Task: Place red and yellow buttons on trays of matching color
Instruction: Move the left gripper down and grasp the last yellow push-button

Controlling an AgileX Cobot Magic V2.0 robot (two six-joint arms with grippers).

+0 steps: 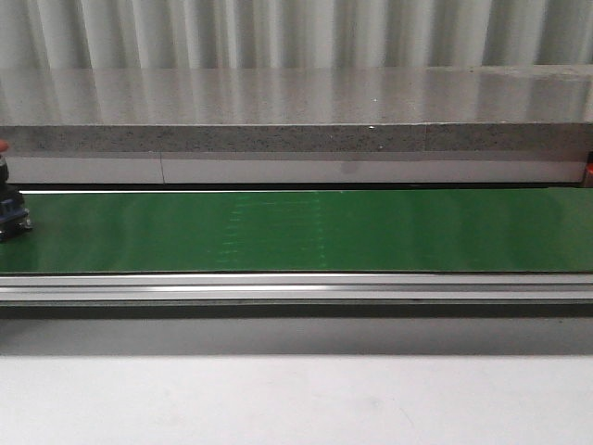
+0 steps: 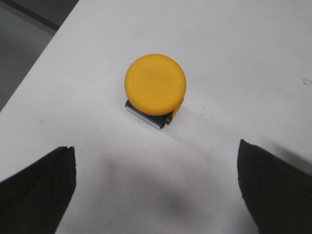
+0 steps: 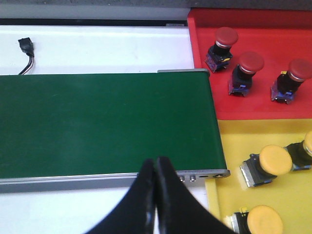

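A yellow button (image 2: 155,84) with a metal base stands upright on the white table in the left wrist view. My left gripper (image 2: 156,195) hangs open above the table just short of it, fingers (image 2: 44,185) wide apart and nothing between them. In the right wrist view my right gripper (image 3: 156,165) is shut on nothing, over the near rail at the green belt's end. Beside that end lie a red tray (image 3: 263,105) holding three red buttons (image 3: 246,70) and a yellow tray (image 3: 243,141) holding three yellow buttons (image 3: 270,163).
The green conveyor belt (image 1: 306,232) runs across the front view between metal rails. A dark object with a red top (image 1: 9,209), cut off by the frame, sits at its left end. A black cable plug (image 3: 27,48) lies on the table beyond the belt.
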